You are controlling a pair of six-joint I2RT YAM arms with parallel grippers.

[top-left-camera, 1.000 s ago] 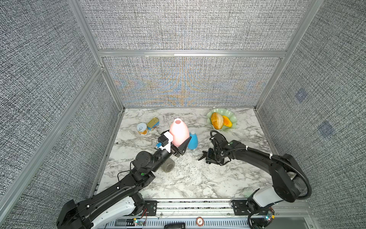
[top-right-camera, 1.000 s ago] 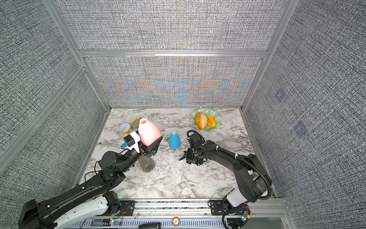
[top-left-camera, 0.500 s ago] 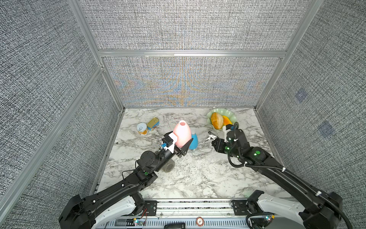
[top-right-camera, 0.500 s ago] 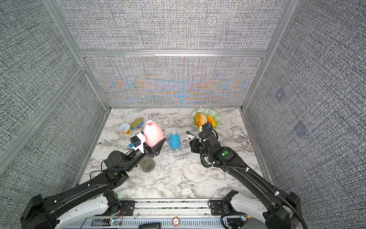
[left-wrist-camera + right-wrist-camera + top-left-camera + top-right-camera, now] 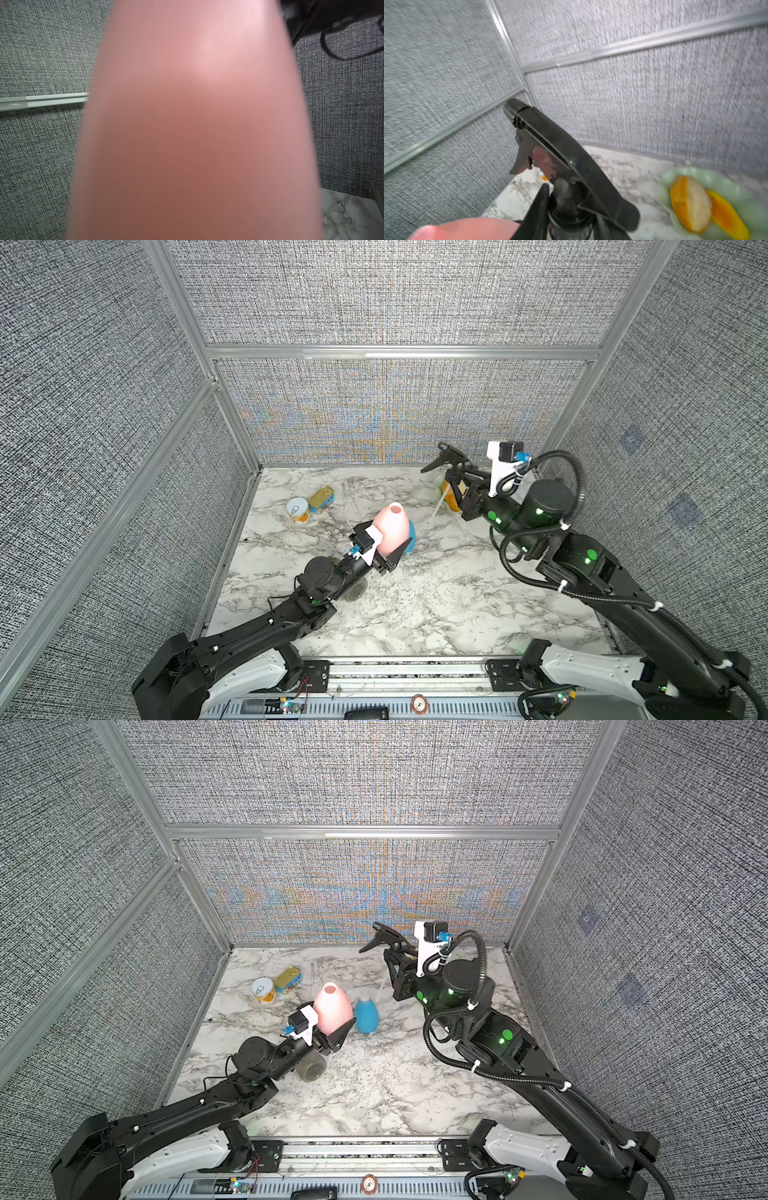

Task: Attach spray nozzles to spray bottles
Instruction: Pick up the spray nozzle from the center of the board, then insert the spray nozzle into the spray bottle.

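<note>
Straight above the open mouth of the pink spray bottle (image 5: 390, 526) the way is free. The blue spray bottle (image 5: 367, 1016) stands just beside its right flank, and the left gripper (image 5: 332, 1025) takes up its near side. Far-left of it sit a round tin can (image 5: 297, 510) and an oblong tin (image 5: 322, 499); far-right, held high, is the black spray nozzle (image 5: 446, 458). Nearer than it lies open marble tabletop (image 5: 415, 605), except for the grey spray bottle (image 5: 311, 1068) under the left arm

A pink bottle (image 5: 390, 526), blue bottle (image 5: 367, 1016), black nozzle (image 5: 560, 158), grey-veined marble table (image 5: 415, 605).
</note>
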